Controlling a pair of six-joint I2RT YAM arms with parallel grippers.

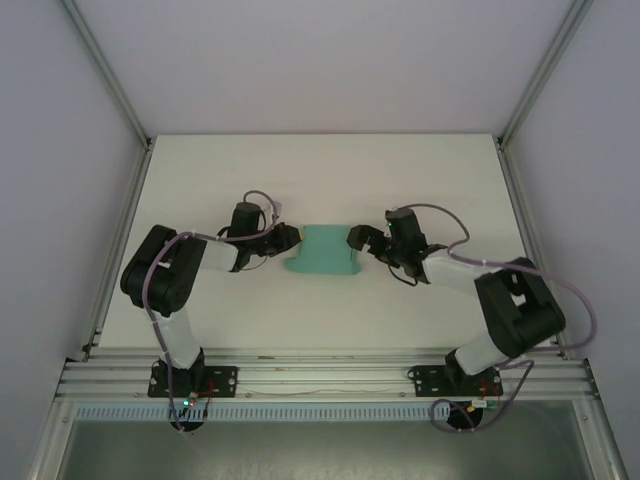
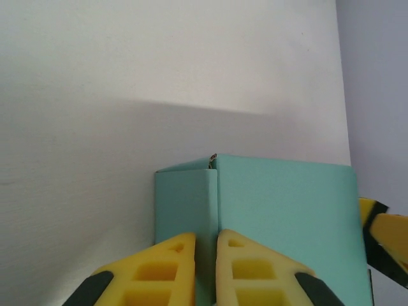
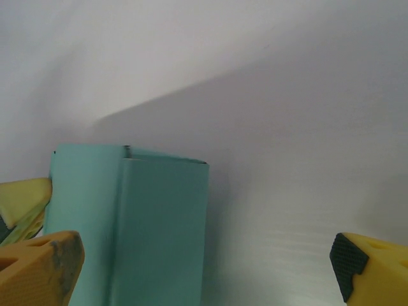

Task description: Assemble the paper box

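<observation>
One paper box [image 1: 322, 252] sits at the middle of the table, teal-green, thin matte card with crisp creases. From above it reads as a squat rectangle with a notched near edge and small tabs sticking out at the near corners. Up close in the left wrist view it shows two smooth panels meeting at a sharp fold, with a slim seam at the far top corner. Its inside is hidden.

And there's the left gripper [image 1: 290, 238] at the box's left end. Its yellow ribbed fingers [image 2: 159, 271] are drawn almost together, pinching that folded ridge of card between them. On the right end, the right gripper [image 1: 357, 240] is spread wide. One worn orange-yellow finger [image 3: 38, 268] sits just beside the box's panel, the other black-tipped finger [image 3: 370, 264] is well apart over bare table, and it grips nothing.

The table [image 1: 200, 180] is plain white with a faint grain and carries soft shadows from the arms. Pale lavender walls close it in, with aluminium posts [image 1: 105, 70] at the corners and a slotted metal rail [image 1: 320, 378] along the near edge where both black-and-white arms are bolted.
</observation>
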